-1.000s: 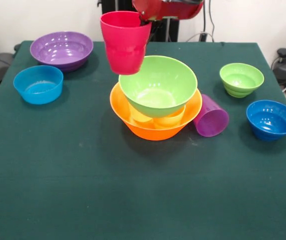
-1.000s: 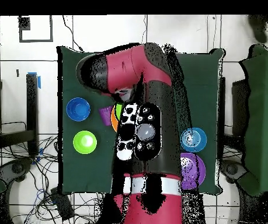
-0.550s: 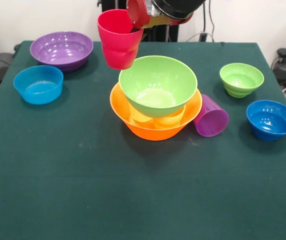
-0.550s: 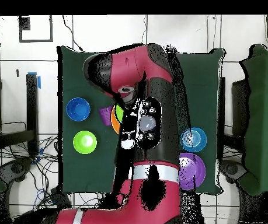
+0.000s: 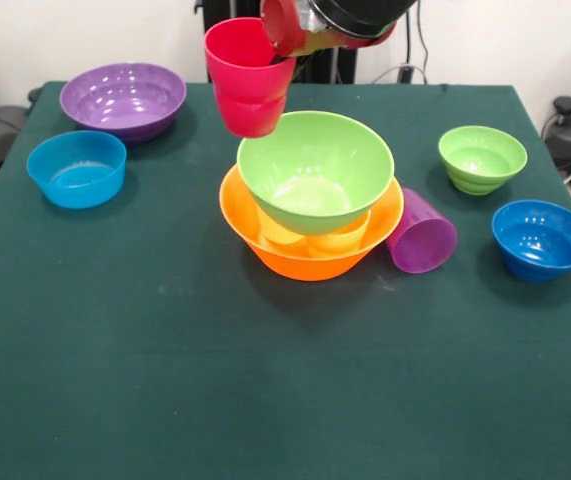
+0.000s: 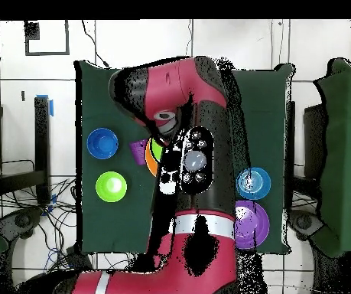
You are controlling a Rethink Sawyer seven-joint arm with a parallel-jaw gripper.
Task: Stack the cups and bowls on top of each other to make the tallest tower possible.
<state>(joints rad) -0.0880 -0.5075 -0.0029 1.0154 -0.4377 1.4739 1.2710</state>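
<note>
holding the red-pink cup (image 5: 248, 75) by its rim at top centre of the front view, the gripper (image 5: 283, 40) is clamped on the cup's right-hand lip, cup hanging upright in the air, mouth up, slightly tilted. you can see the cup's base sits just above and to the upper left of the large lime green bowl (image 5: 315, 170), not touching it.

that green bowl is nested in the large orange bowl (image 5: 310, 255), with a yellow-orange cup (image 5: 337, 238) showing between the two walls. purple cup (image 5: 421, 233) lies on its side just right of the orange bowl, touching or nearly so.

large purple bowl (image 5: 123, 98) and a blue bowl (image 5: 76, 168) sit upper left; small lime green bowl (image 5: 482, 158) and the second blue bowl (image 5: 542, 238) on the right, all on the green table (image 5: 265, 400).

overhead, the arm (image 6: 190, 168) covers the stack and the held cup; you only get slivers of orange and green beside it, plus the four outer bowls. front view alone shows the grasp.
</note>
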